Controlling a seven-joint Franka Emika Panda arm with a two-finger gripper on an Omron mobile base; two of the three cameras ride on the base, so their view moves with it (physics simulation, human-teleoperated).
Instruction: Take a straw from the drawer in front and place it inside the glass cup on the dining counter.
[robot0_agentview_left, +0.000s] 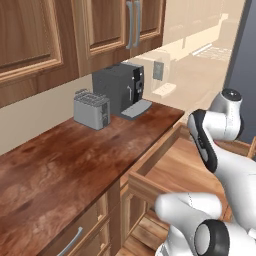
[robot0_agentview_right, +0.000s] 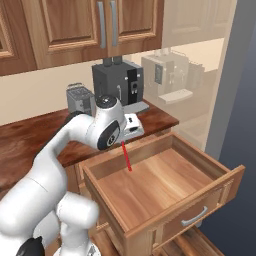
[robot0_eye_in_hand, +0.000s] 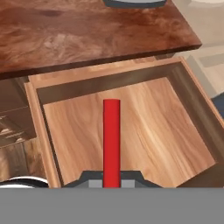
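My gripper (robot0_agentview_right: 124, 139) hangs over the back part of the open wooden drawer (robot0_agentview_right: 155, 187), shut on the top end of the red straw (robot0_agentview_right: 126, 156). The straw hangs down, slightly tilted, with its lower end above the bare drawer floor. In the hand view the straw (robot0_eye_in_hand: 111, 138) runs straight out from between the fingertips of the gripper (robot0_eye_in_hand: 111, 183), over the drawer (robot0_eye_in_hand: 166, 131). In the left base view my arm covers much of the drawer (robot0_agentview_left: 162, 172). The glass cup and the dining counter are out of view.
A narrow wood-grain counter (robot0_agentview_left: 60, 160) carries a silver toaster (robot0_agentview_left: 91, 109) and a dark coffee machine (robot0_agentview_left: 122, 87), under wall cabinets (robot0_agentview_right: 75, 25). A tall dark panel (robot0_agentview_right: 240, 100) stands right of the drawer. Another shut drawer (robot0_agentview_left: 75, 240) sits to the left.
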